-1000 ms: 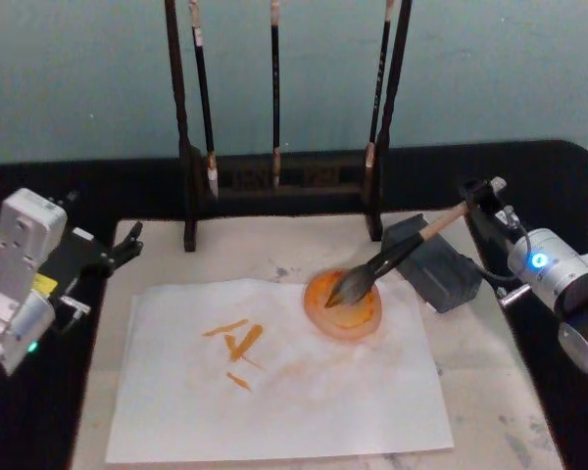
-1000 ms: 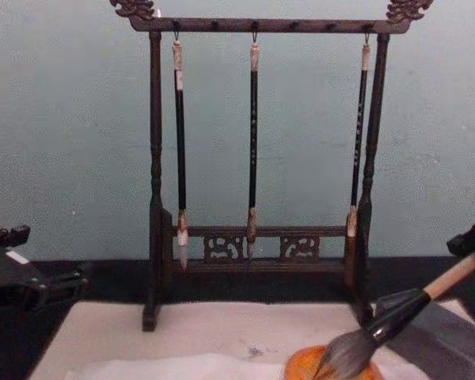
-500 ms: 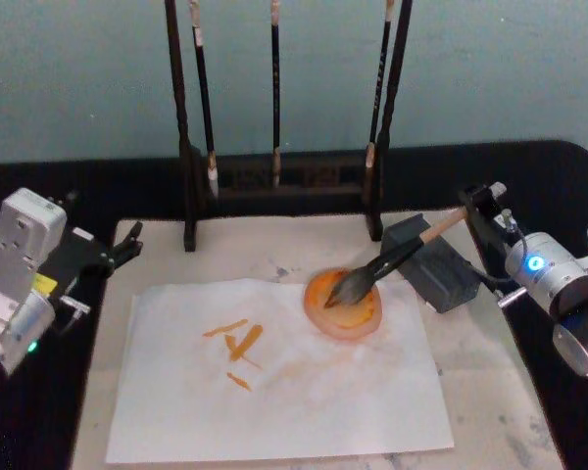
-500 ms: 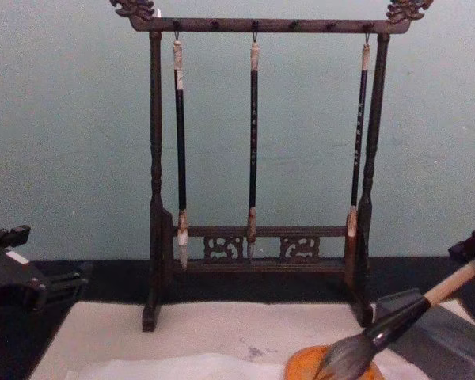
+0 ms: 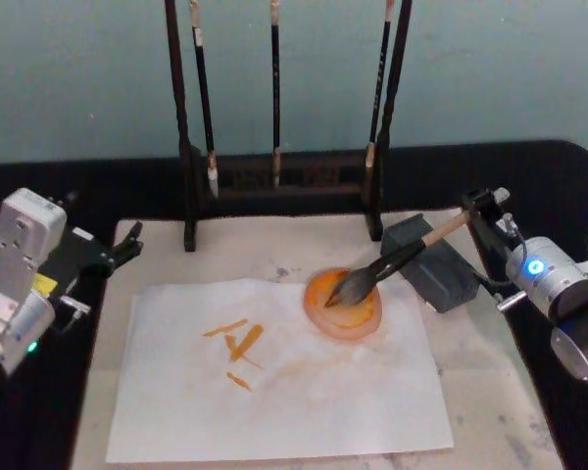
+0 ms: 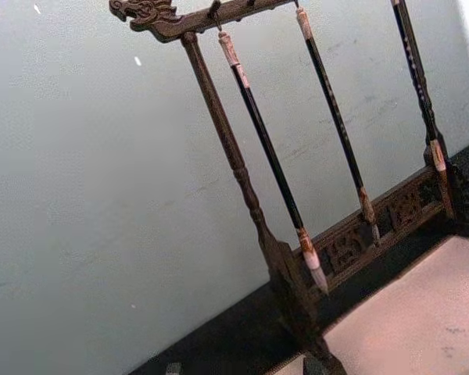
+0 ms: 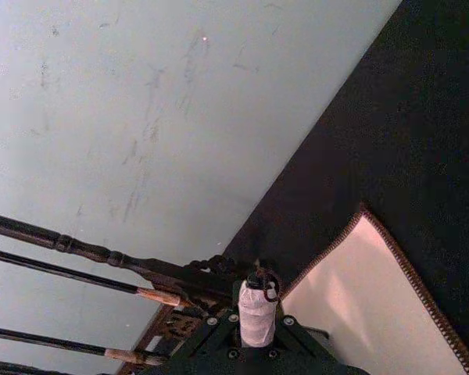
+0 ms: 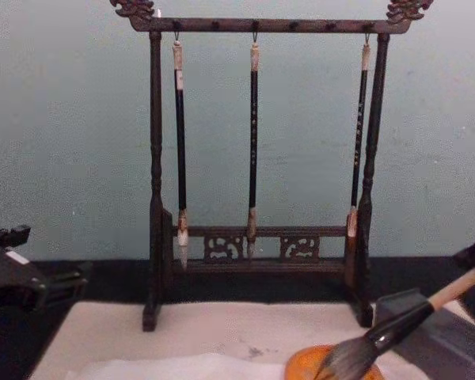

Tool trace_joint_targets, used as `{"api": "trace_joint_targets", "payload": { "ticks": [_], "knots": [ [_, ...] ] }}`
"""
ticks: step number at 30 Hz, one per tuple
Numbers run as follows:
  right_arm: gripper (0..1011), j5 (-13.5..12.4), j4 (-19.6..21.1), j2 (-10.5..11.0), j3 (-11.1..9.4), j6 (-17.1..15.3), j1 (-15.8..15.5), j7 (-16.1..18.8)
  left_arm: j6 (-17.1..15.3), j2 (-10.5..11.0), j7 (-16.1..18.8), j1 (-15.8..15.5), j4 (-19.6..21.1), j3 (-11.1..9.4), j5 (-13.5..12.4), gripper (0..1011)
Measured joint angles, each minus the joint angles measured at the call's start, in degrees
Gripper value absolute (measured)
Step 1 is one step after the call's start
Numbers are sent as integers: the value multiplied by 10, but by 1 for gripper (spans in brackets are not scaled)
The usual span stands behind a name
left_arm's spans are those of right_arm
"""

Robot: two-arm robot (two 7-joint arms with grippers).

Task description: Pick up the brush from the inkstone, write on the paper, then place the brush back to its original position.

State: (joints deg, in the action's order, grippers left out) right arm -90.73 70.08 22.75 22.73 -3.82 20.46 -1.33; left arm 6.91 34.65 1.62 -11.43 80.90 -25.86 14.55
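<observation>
Still as a second ago, the brush (image 5: pixel 387 264) rests its tuft on the orange dish (image 5: pixel 344 305) beside the stroke-marked paper (image 5: pixel 274 377), handle across the inkstone (image 5: pixel 433 262), right gripper (image 5: pixel 473 203) pinching its end. Return step; release appears next. Left gripper (image 5: pixel 127 242) idles at the mat's edge.

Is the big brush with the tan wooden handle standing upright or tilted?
Tilted: the big brush slants, its grey tuft down on the orange dish, handle rising toward the right gripper.
</observation>
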Motion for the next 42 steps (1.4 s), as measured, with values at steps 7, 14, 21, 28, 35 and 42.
{"api": "trace_joint_targets", "payload": {
  "ticks": [7, 14, 21, 28, 35, 42],
  "knots": [
    [0, 2, 1, 2, 4, 3, 0, 0, 0, 0, 0, 0, 0, 0, 0, 1010],
    [0, 2, 1, 1, 3, 3, 0, 0, 0, 0, 0, 0, 0, 0, 0, 1009],
    [178, 2, 1, 1, 2, 2, 0, 0, 0, 0, 0, 0, 0, 0, 0, 1010],
    [370, 2, 1, 1, 2, 2, 0, 0, 0, 0, 0, 0, 0, 0, 0, 1010],
    [627, 2, 1, 1, 1, 2, 0, 0, 0, 0, 0, 0, 0, 0, 0, 1010],
    [806, 2, 1, 1, 1, 1, 0, 0, 0, 0, 0, 0, 0, 0, 0, 1010]
  ]
}}
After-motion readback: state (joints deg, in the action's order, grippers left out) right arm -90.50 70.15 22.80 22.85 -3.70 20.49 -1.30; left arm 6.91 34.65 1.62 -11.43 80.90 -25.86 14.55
